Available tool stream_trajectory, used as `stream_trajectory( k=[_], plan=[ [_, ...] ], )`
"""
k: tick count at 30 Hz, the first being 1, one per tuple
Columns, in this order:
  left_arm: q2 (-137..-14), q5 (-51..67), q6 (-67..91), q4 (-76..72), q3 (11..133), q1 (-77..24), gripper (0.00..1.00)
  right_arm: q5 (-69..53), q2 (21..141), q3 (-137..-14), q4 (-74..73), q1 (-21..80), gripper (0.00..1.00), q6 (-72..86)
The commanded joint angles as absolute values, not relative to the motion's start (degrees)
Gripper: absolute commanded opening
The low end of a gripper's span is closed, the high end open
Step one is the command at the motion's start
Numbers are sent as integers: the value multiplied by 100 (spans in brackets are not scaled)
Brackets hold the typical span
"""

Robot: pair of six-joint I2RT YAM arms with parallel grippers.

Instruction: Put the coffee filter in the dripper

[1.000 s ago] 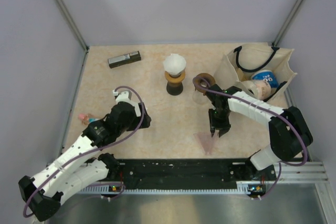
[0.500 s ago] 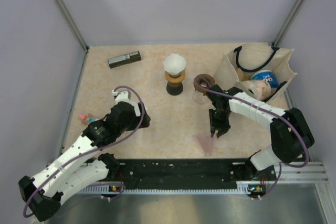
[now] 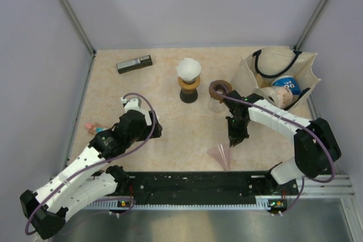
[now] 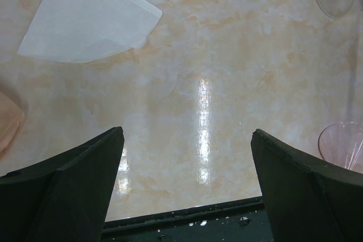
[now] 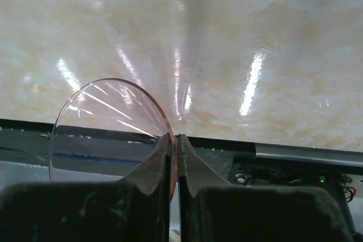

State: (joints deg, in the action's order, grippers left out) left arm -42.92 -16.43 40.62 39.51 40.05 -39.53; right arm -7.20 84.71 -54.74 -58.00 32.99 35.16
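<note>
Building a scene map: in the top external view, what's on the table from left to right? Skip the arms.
small pink object → black bar → white cone on its stand → clear pink dripper → tote bag. The brown ring is left out because it lines up with the dripper.

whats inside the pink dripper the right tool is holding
Nothing shows inside the dripper: it is see-through and the table shows through it. The filter lies on the table, outside it. The right tool covers part of the rim.
</note>
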Motion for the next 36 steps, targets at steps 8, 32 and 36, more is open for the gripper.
stream_trajectory(
  k=[8, 32, 36],
  plan=[
    [-4219, -1828, 4104, 3964, 4210, -3955, 99, -870, 7489, -6336, -5722, 3349, 0, 3147],
    [-4798, -1477, 3973, 3208, 5317, -3946, 99, 932, 6749, -7251, -1882, 2391, 0, 2189],
    [-4983, -1459, 3972, 3085, 5431, -3946, 99, 800, 7004, -7277, -1556, 2268, 0, 2109]
  ],
)
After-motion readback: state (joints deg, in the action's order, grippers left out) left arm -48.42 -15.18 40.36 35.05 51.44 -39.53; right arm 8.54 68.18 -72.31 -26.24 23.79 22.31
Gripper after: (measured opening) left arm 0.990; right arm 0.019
